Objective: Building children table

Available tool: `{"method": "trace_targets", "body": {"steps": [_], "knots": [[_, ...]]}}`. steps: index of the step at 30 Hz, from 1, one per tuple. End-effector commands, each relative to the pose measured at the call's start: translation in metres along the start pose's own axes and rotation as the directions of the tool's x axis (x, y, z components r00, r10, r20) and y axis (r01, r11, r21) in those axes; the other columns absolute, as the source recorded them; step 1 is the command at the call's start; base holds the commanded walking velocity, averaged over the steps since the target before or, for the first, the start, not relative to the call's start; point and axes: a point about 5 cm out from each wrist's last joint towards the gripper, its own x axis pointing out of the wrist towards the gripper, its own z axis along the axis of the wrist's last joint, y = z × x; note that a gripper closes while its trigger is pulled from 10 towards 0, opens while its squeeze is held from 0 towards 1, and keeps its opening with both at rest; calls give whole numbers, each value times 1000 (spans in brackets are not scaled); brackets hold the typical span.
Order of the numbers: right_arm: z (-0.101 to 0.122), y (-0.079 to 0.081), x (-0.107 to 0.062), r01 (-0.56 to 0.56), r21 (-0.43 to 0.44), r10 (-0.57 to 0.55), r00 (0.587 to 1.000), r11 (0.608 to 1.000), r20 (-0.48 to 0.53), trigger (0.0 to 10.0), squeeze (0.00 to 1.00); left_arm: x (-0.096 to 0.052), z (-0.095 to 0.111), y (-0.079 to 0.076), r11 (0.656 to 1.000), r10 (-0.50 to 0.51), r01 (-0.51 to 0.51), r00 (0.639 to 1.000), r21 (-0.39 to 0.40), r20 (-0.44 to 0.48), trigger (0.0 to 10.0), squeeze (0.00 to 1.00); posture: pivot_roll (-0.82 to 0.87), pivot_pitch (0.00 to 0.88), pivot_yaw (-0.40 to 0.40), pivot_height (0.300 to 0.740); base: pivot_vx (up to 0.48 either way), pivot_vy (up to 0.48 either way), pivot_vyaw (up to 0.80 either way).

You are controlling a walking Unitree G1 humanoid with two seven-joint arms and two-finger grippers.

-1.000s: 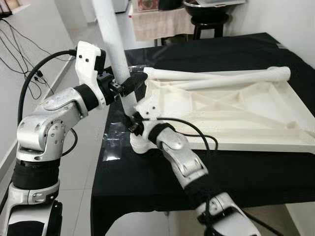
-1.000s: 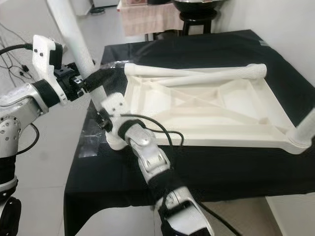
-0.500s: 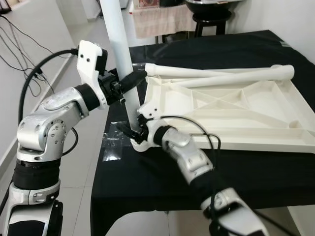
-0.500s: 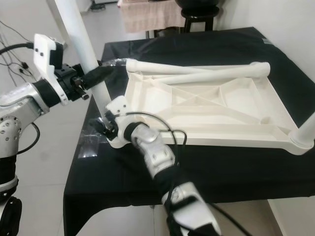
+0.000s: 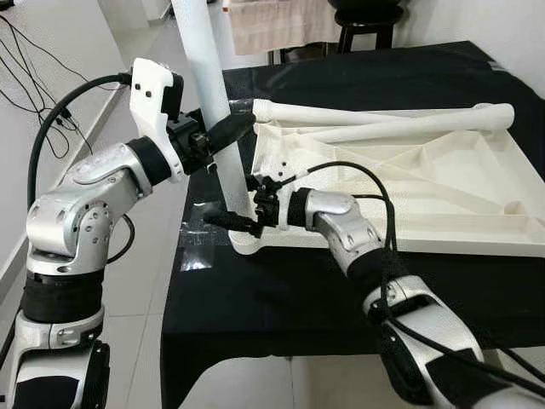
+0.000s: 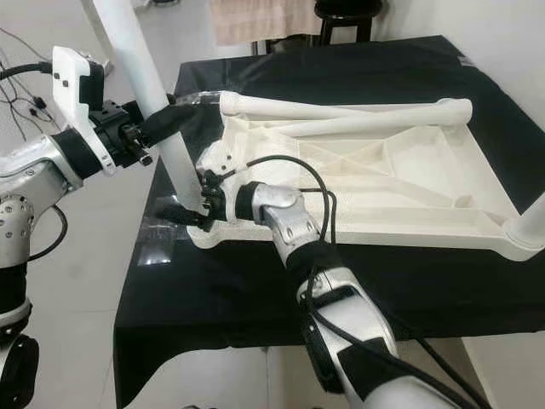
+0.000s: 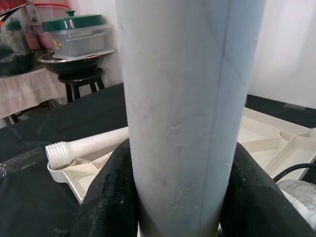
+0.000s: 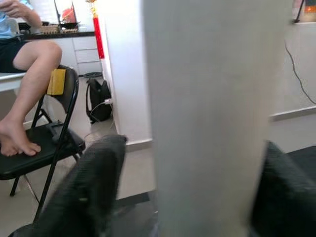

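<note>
The white plastic tabletop (image 5: 443, 183) lies upside down on the black-clothed table (image 5: 281, 298). A white leg (image 5: 211, 94) stands nearly upright in the socket at its near left corner (image 5: 247, 243). My left gripper (image 5: 234, 128) is shut on this leg at mid height, its black fingers (image 7: 111, 197) pressing both sides. My right gripper (image 5: 230, 220) is low at the leg's foot and straddles it, open, with a gap beside one finger (image 8: 98, 182). Two loose legs (image 5: 358, 115) lie along the tabletop's far edge. Another leg (image 6: 532, 217) stands at the near right corner.
The worked corner sits close to the table's left edge, with tiled floor and cables (image 5: 34, 51) beyond. Clear plastic wrap (image 5: 196, 256) lies by that corner. A stool with a dark bowl (image 5: 375, 17) stands behind the table. A person rests their feet on a black folding chair (image 8: 49, 153).
My right arm has swung out to the right and its gripper has turned at the foot of the leg, fingers now on either side. The leg stands more upright in my left gripper.
</note>
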Motion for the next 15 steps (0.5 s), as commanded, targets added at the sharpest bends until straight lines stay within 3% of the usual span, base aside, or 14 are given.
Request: {"method": "trace_targets", "body": {"steps": [1,14,15], "knots": [[-2,5,7,-39,12,39,999,999,9,0,0,-4,-6,2,1000,14,-14,999,-2,-40,0,0,-6,137,69,740,0,0,0],[-10,3,4,-9,-1,9,1000,1000,-13,0,0,-6,-6,3,1000,30,-30,999,-4,-33,0,0,-5,149,65,740,0,0,0],[-13,2,3,17,-10,-17,1000,1000,-18,0,0,-6,-5,4,999,38,-39,999,-4,-26,5647,1000,-6,150,63,740,0,0,0]]}}
